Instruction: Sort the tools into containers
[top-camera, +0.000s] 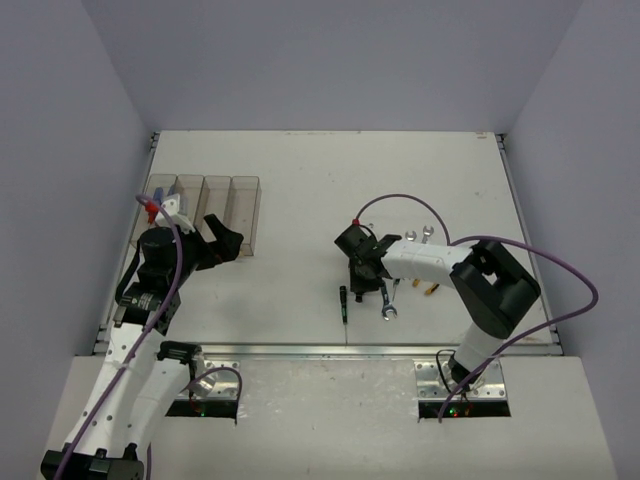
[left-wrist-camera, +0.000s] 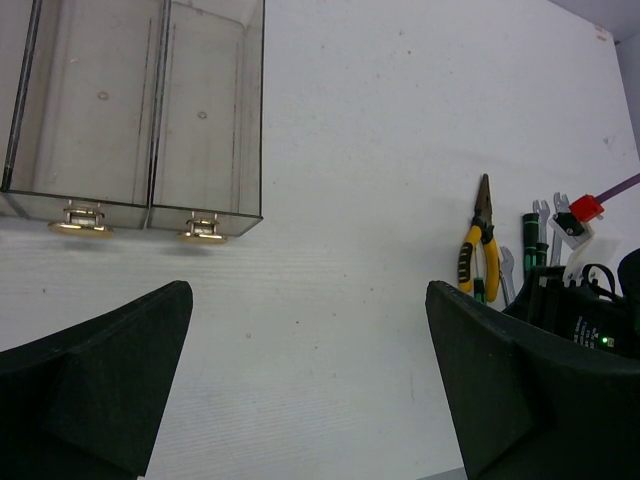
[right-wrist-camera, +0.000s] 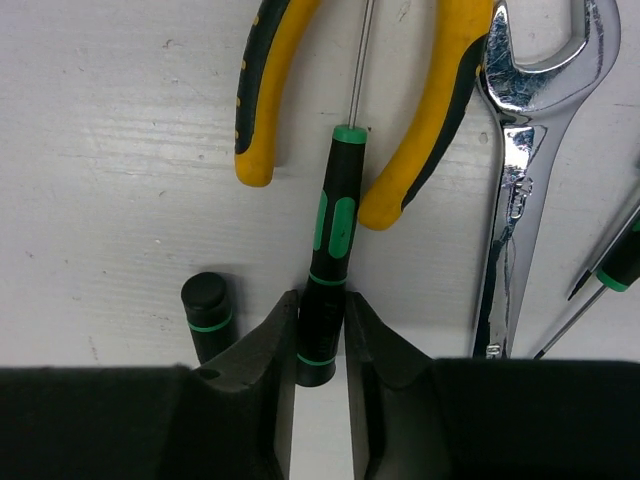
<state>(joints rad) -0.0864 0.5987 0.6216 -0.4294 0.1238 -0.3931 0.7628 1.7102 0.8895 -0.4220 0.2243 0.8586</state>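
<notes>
Now the right gripper (right-wrist-camera: 322, 335) is low over the table (right-wrist-camera: 100, 200), and its two fingers (right-wrist-camera: 262, 350) pinch the rear end of the black and green screwdriver (right-wrist-camera: 333, 215). This screwdriver lies on the table, with its thin shaft running between the yellow handles of the pliers (right-wrist-camera: 262, 90). A silver wrench (right-wrist-camera: 525, 140) lies just beside the pliers, and a second black and green handle (right-wrist-camera: 207, 312) lies close to one finger. The left gripper (left-wrist-camera: 308, 330) is spread wide and holds nothing; it is near the front of the clear containers (left-wrist-camera: 150, 110), well apart from the tools.
</notes>
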